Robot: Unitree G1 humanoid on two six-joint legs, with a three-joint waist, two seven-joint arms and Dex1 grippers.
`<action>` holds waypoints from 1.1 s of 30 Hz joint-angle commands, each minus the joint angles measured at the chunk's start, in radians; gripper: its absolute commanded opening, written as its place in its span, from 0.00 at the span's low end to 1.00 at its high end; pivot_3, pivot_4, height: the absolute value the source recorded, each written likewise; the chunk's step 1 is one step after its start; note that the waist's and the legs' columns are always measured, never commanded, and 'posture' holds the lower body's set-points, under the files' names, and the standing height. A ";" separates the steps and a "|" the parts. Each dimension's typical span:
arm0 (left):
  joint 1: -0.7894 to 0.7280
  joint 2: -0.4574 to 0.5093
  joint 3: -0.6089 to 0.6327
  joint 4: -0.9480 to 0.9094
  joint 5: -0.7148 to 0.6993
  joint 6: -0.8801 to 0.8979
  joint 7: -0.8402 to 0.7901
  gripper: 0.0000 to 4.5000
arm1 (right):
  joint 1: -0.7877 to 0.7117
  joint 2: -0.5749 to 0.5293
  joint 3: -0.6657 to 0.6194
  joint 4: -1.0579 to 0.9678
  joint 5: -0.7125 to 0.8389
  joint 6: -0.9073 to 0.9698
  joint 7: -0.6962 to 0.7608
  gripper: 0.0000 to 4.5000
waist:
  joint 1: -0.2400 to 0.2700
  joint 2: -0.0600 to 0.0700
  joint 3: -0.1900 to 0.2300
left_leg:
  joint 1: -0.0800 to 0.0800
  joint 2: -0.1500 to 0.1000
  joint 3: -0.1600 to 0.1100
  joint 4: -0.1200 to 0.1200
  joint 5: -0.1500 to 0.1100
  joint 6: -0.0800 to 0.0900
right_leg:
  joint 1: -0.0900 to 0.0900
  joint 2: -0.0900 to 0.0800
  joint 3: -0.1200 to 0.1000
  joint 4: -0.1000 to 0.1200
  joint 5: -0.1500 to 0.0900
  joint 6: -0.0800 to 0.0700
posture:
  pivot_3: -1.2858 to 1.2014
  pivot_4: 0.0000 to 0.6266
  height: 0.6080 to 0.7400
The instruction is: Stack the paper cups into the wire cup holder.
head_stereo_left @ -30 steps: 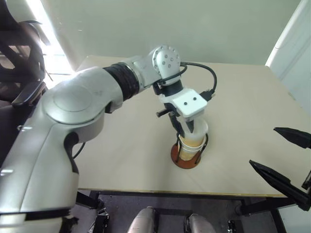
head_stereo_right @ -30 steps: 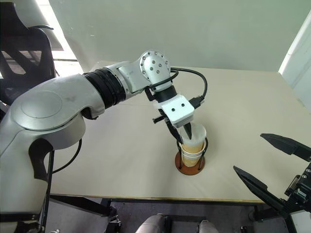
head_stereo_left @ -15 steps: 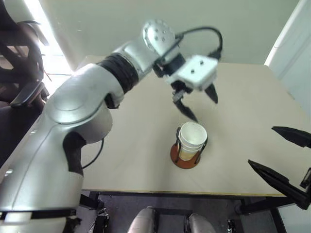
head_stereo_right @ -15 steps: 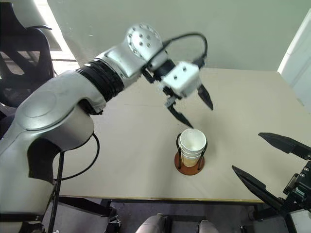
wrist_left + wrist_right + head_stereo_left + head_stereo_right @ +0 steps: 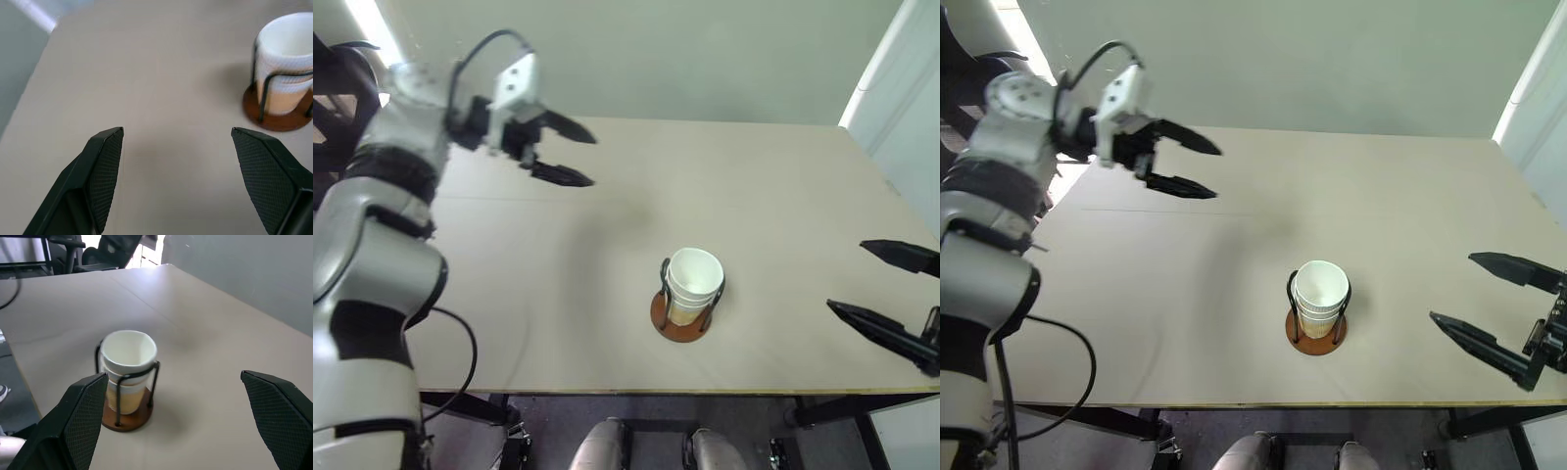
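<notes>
- The left gripper (image 5: 570, 153) is seen over the far left part of the table (image 5: 783, 196), raised above the surface and pointed toward the right.
- Its two black fingers (image 5: 105, 166) are spread wide apart, and nothing is held between them; bare tabletop is seen in the gap in the left wrist view.
- A black cable (image 5: 475, 54) is looped above the left wrist.
- A dark chair (image 5: 328, 98) is visible beyond the table's far left corner.
- The holder (image 5: 677, 315) is placed near the middle of the table, toward the near edge, well apart from both grippers.
- Its round reddish-brown base is laid flat on the table, and its black wire loops are stood upright around the cups.
- The cups (image 5: 694, 282) are nested upright inside the holder, enclosed by the wire loops; the white rim and inside of the top cup are shown, with tan wall visible lower down.
- Stacked rims are seen below the top rim, but the count cannot be told with certainty.
- The right gripper (image 5: 1498, 308) is seen at the right edge of the table, near its near corner, pointed toward the left.
- Its fingers (image 5: 85, 416) are spread fully apart and empty; the holder and cups are seen between them in the right wrist view, at a distance and untouched.
</notes>
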 commanded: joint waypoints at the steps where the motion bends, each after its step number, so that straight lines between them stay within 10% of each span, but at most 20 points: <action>1: 0.098 0.053 0.198 -0.048 0.029 0.063 0.099 0.84 | -0.101 -0.033 0.077 0.106 -0.075 -0.023 0.031 1.00 | 0.003 0.000 0.000 | 0.001 0.000 0.000 0.000 0.001 0.002 | 0.000 0.001 -0.001 0.000 0.001 -0.001 | 0.52 0.24 1.00; 16: 1.030 0.128 0.927 -0.826 -0.059 0.391 0.605 0.84 | -0.528 -0.033 0.429 0.527 -0.362 -0.096 0.159 1.00 | -0.009 0.001 0.000 | 0.012 0.002 -0.002 -0.005 0.011 0.004 | 0.005 0.003 -0.001 0.007 0.000 -0.020 | 0.52 0.24 1.00; 33: 1.390 -0.161 1.205 -1.265 -0.036 0.469 0.976 0.84 | -0.955 0.108 0.705 0.996 -0.617 -0.269 0.274 1.00 | -0.023 0.000 0.000 | 0.032 0.002 -0.002 -0.036 0.025 -0.007 | 0.005 0.001 0.000 0.015 0.011 -0.040 | 0.52 0.24 1.00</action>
